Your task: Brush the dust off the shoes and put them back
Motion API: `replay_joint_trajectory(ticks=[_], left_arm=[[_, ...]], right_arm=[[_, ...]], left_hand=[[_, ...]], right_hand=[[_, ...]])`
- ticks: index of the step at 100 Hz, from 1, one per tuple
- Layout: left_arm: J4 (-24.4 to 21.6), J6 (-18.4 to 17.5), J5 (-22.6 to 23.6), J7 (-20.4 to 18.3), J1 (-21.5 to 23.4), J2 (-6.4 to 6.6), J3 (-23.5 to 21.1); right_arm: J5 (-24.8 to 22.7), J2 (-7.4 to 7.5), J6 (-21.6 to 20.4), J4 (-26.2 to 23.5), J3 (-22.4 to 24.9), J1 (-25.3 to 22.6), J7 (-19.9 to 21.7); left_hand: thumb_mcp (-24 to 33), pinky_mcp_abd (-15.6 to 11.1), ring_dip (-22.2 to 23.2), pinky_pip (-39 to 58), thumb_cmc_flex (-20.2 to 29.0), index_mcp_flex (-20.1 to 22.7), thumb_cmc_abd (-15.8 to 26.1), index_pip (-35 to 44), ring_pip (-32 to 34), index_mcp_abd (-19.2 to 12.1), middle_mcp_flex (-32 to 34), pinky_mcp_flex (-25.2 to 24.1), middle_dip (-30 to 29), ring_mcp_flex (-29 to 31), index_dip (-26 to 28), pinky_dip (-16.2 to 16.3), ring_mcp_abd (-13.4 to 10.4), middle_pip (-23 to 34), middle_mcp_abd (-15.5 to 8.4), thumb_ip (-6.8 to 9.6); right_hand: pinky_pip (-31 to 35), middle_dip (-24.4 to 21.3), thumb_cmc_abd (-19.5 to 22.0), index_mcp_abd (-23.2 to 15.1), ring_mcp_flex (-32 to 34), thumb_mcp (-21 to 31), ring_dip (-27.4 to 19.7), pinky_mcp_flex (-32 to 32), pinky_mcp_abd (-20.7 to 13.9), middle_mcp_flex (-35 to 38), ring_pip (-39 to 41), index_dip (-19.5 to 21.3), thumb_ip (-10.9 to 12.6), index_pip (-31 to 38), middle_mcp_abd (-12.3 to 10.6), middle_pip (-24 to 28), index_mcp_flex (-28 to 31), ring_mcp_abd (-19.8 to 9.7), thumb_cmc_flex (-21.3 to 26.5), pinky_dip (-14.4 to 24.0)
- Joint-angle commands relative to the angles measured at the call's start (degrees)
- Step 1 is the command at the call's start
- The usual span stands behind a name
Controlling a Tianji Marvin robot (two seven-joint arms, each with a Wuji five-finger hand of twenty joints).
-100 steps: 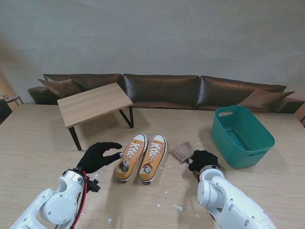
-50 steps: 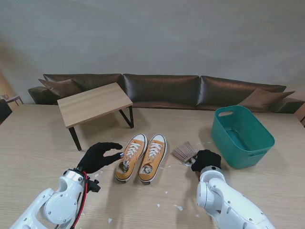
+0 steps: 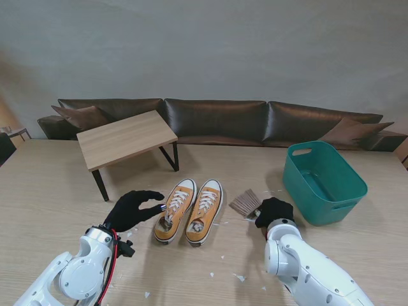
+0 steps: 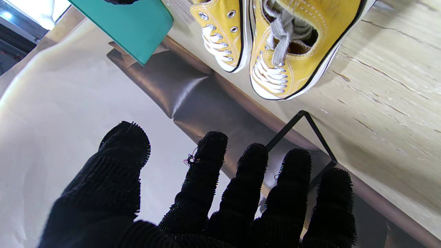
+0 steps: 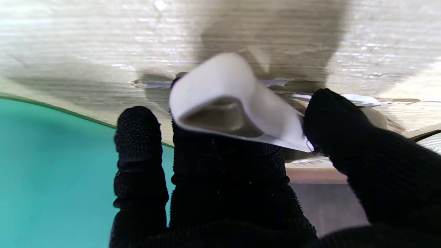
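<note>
Two yellow sneakers with white laces stand side by side mid-table, toes pointing away from me: the left shoe [image 3: 174,209] [image 4: 296,51] and the right shoe [image 3: 205,209] [image 4: 220,31]. My left hand [image 3: 131,209] [image 4: 206,199] is open with fingers spread, hovering just left of the left shoe. To the right of the shoes lies a brush [image 3: 245,203] with brown bristles. My right hand [image 3: 274,211] is part open around its white handle [image 5: 234,103], which sits between the fingers and thumb close to the table top.
A teal plastic bin [image 3: 331,204] [image 4: 137,24] stands at the right, close to my right hand. A small wooden bench table [image 3: 124,137] stands at the far left, a dark sofa [image 3: 217,121] behind. White scraps [image 3: 239,277] lie nearer to me.
My right hand shifted slightly right and a little farther from me on the brush handle; the brush barely moved. The left hand and shoes stayed put.
</note>
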Motion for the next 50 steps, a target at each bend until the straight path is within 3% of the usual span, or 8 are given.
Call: replay_joint_trajectory(ticks=[1, 12, 22, 28, 35, 50], left_arm=[[-0.01, 0.05, -0.23, -1.13, 0.09, -0.27, 0.00], [-0.02, -0.08, -0.19, -1.01, 0.19, -0.29, -0.11], [-0.05, -0.15, -0.19, -0.94, 0.26, -0.30, -0.19], [-0.07, -0.18, -0.22, -0.98, 0.28, -0.30, -0.21], [-0.05, -0.21, -0.21, -1.10, 0.28, -0.27, -0.23], [-0.12, -0.09, -0.44, -1.51, 0.35, -0.21, -0.25]], right_arm=[[0.98, 0.23, -0.61, 1.65, -0.56, -2.58, 2.40], [2.04, 0.12, -1.95, 0.52, 0.90, -3.27, 2.54], [3.91, -0.24, -2.76, -0.68, 2.53, -4.01, 2.33], [5.16, -0.56, -2.80, -1.21, 3.24, -4.26, 1.81], [5.81, -0.56, -2.54, -1.93, 3.71, -4.41, 2.46], [5.54, -0.67, -2.91, -1.98, 3.83, -4.36, 1.82]], left_hand=[[-1.60, 1.18, 0.56, -1.78, 1.63, 0.70, 3.72, 0.02, 0.62, 0.38, 0.21, -0.75, 0.48, 2.29, 0.24, 0.87, 1.38, -0.23, 0.57, 1.96], [-1.68, 1.17, 0.58, -1.76, 1.58, 0.88, 3.72, 0.09, 0.62, 0.34, 0.22, -0.68, 0.48, 2.31, 0.27, 0.90, 1.38, -0.23, 0.46, 1.97], [-1.70, 1.17, 0.59, -1.79, 1.68, 0.67, 3.76, -0.02, 0.63, 0.43, 0.21, -0.72, 0.48, 2.33, 0.23, 0.91, 1.47, -0.24, 0.59, 1.99], [-1.75, 1.21, 0.58, -1.79, 1.67, 0.84, 3.77, 0.05, 0.62, 0.42, 0.23, -0.70, 0.48, 2.30, 0.25, 0.91, 1.45, -0.23, 0.62, 1.99], [-1.81, 1.20, 0.58, -1.80, 1.68, 0.62, 3.89, -0.05, 0.61, 0.55, 0.15, -0.70, 0.46, 2.29, 0.22, 0.92, 1.49, -0.26, 0.64, 2.00], [-1.90, 1.22, 0.57, -1.82, 1.76, 0.73, 4.03, -0.01, 0.57, 0.43, 0.15, -0.74, 0.46, 2.24, 0.23, 0.94, 1.53, -0.25, 0.55, 2.03]], right_hand=[[-1.00, -10.72, 3.14, 1.84, 4.08, 3.52, -6.27, -1.81, -0.54, 9.68, -11.00, 3.84, 2.89, 10.72, 0.02, -7.55, -4.49, 0.43, 4.84, -1.99], [-0.87, -12.63, 1.98, 5.50, 8.44, 5.74, -6.58, 2.52, 0.34, 12.14, -13.24, 3.67, 2.68, 16.47, -0.22, -5.16, -5.94, -0.10, 4.58, -3.06], [1.90, -11.15, -0.50, 6.99, 14.14, 8.40, -3.91, 8.00, 0.36, 14.76, -8.71, 3.92, 2.68, 18.91, -1.66, 0.77, -5.05, -1.89, 4.10, -2.54], [5.76, -8.14, -0.56, 7.83, 15.16, 8.57, 3.07, 13.13, 0.58, 17.06, 6.88, 5.51, 2.63, 19.66, -2.14, 7.34, -4.59, -4.57, 3.86, -1.33], [9.07, -5.04, 0.77, 8.42, 15.41, 8.51, 6.77, 17.42, 0.61, 18.98, 21.61, 7.98, 3.34, 20.04, -2.66, 12.57, -3.96, -7.62, 2.24, -0.42], [16.61, 2.34, 4.82, 7.27, 15.28, 7.40, 12.37, 23.39, 0.85, 24.73, 40.93, 9.29, 4.14, 18.95, -4.25, 20.13, -2.22, -12.37, -1.37, 1.69]])
